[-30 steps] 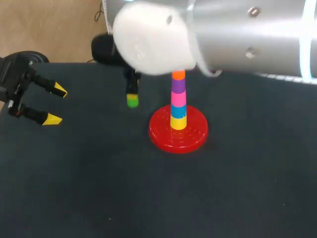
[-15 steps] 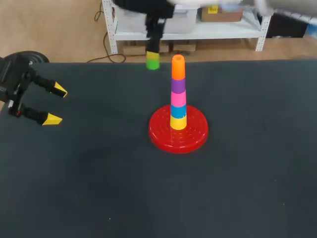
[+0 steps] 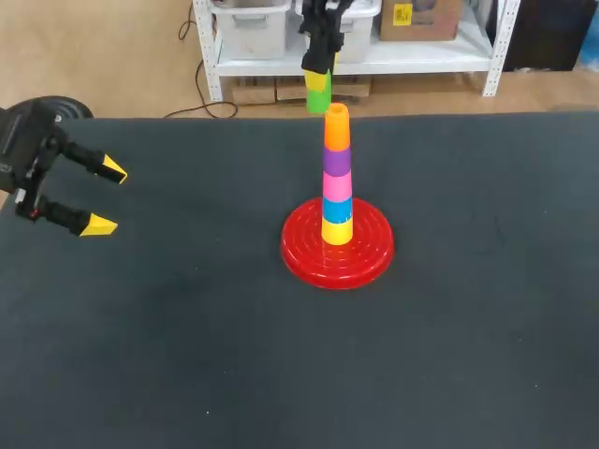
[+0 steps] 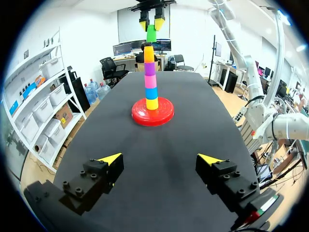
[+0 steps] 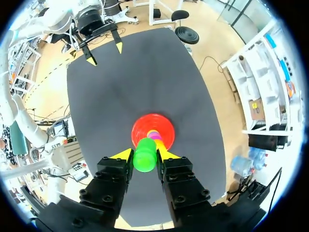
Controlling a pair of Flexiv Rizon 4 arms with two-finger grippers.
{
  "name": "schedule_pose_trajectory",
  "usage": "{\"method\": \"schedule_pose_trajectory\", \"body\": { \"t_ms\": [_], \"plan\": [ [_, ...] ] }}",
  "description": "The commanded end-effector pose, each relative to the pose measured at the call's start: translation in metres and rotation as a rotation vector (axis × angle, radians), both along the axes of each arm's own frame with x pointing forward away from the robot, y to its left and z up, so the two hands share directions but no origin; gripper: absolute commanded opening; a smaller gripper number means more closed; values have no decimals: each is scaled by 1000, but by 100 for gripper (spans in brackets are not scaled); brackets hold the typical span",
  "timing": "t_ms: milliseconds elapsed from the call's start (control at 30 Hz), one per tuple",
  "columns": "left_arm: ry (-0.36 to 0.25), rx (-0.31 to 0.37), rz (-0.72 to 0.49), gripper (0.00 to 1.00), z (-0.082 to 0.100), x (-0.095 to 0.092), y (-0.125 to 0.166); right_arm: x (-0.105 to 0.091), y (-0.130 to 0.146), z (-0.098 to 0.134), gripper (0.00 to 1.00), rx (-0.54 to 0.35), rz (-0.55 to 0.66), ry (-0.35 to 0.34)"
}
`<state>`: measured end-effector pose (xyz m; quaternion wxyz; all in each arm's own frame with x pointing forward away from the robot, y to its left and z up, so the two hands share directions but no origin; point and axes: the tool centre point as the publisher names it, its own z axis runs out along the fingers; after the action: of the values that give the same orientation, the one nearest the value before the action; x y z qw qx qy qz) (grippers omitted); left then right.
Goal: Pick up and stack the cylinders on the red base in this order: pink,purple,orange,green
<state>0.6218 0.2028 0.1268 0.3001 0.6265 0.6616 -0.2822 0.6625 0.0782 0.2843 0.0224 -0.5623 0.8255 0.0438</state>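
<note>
Within the last second the right jaws, pinching the green cylinder (image 3: 318, 96), had carried it from low on the left of the stack to high up, just left of and beyond the orange cylinder (image 3: 337, 131) topping the post on the red base (image 3: 301, 259). Pink, purple and orange were already stacked, so only centring and lowering the green one seemed left. The left jaws stayed spread and idle over the left edge of the desk (image 3: 187, 327).

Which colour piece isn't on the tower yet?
The green cylinder. The right gripper holds it in the air above the orange cylinder; all others sit stacked.
</note>
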Motion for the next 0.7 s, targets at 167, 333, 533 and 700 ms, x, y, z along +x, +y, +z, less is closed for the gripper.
{"method": "schedule_pose_trajectory", "body": {
  "t_ms": [167, 333, 533, 700],
  "plan": [
    [-4, -3, -1, 100, -1, 0, 1, -6, -10, -6, 0, 4, -22, -2],
    [-4, -3, -1, 100, -1, 0, 1, -5, -17, -12, 0, -10, -41, 8],
    [-4, -3, -1, 100, -1, 0, 1, -1, -20, -13, 0, -23, -50, 5],
    [-4, -3, -1, 100, -1, 0, 1, 3, -20, -12, 0, -19, -50, 2]
  ]
}}
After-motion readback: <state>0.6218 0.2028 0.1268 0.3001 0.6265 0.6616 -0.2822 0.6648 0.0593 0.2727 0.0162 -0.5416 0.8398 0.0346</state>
